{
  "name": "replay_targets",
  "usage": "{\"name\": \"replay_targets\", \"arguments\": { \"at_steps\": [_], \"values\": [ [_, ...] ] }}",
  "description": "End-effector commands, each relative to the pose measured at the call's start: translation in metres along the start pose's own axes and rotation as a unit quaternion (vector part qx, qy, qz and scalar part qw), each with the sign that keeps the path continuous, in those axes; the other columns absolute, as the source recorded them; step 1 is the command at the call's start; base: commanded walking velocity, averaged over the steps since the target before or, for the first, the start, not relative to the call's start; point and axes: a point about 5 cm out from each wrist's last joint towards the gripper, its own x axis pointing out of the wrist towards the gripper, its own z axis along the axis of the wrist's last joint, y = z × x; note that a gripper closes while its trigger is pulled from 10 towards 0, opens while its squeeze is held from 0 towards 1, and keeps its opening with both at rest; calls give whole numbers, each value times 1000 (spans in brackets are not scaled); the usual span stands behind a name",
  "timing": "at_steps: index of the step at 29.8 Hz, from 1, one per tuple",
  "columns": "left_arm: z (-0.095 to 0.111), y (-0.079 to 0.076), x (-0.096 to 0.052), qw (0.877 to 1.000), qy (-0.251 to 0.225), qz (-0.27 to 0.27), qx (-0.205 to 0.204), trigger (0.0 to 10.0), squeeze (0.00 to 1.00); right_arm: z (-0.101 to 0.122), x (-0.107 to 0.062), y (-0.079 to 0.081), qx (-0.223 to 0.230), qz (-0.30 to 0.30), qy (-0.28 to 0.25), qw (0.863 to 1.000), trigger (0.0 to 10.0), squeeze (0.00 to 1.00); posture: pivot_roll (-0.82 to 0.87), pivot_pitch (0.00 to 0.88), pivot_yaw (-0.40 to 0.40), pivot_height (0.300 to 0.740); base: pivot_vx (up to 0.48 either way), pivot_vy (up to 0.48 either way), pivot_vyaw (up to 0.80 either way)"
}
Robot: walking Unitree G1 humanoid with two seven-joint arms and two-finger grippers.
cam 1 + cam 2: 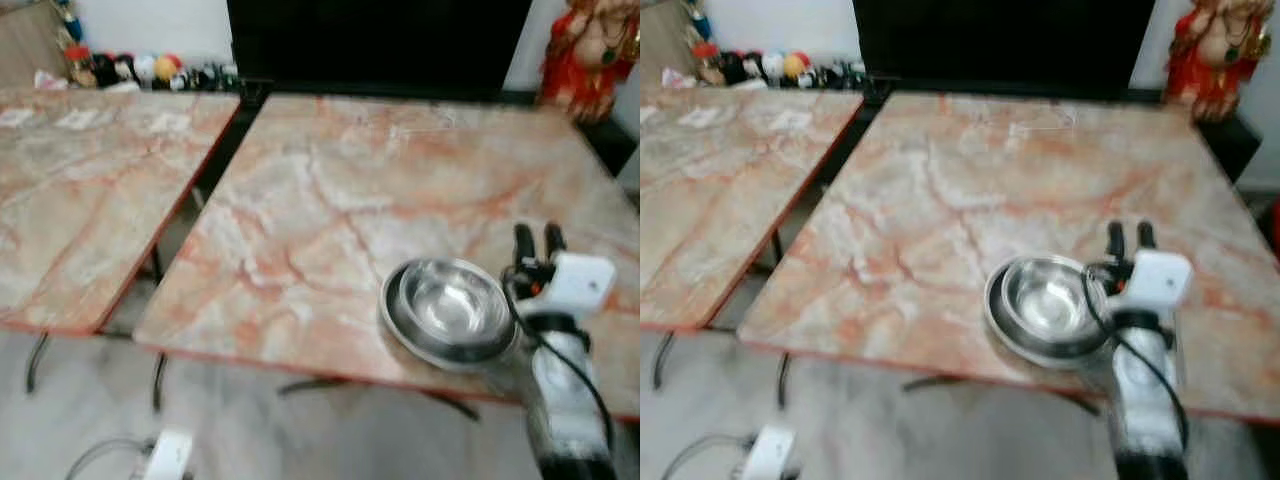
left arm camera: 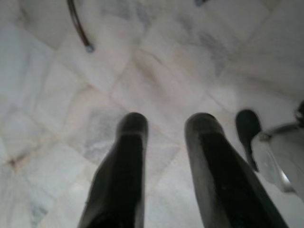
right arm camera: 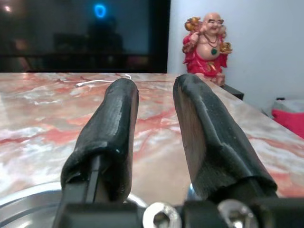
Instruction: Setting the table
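Right gripper [image 1: 538, 240] hovers over the marble table [image 1: 330, 190], fingers apart, just beside 2 nested steel bowls [image 1: 450, 308]. Left gripper [image 2: 166, 128] hangs apart above the floor tiles [image 2: 156, 71].

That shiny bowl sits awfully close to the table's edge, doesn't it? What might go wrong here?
1. The round steel bowl, which seems nested in a second one, rests near the front edge of the pink marble-patterned table; a nudge toward that edge might tip it onto the floor.
2. The right gripper, fingers open, is right beside the bowl, so any sideways swing could knock it.
3. The head views are blurred, so judging position may be harder.
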Motion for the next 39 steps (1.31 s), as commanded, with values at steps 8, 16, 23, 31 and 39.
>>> {"name": "replay_targets", "arguments": {
  "at_steps": [8, 16, 23, 31, 39],
  "values": [
    [3, 11, 1, 1000, 7, 5, 7, 10000, 0, 10, 4, 18, -1, 29, -27, 999, 10000, 0, 46, 0, 0, 740, 0, 480, 0],
    [3, 9, 1, 1000, 13, 5, 6, 10000, 0, 14, 4, 26, 1, 42, -34, 999, 10000, 0, 46, 0, -5, 740, 0, 480, 0],
    [1, 13, 0, 1000, 20, 9, 2, 10000, 0, 12, 2, 35, 1, 58, -30, 998, 10000, 0, 47, 0, -10, 740, 0, 480, 0],
    [1, 18, 0, 1000, 21, 13, -2, 10000, 0, 12, -1, 39, 2, 66, -29, 997, 10000, 0, 49, 0, -14, 740, 0, 480, 0],
    [-1, 21, -1, 1000, 22, 14, -3, 10000, 0, 11, -4, 41, 1, 68, -27, 997, 10000, 0, 50, 0, -16, 740, 0, 480, 0]
  ]
}}
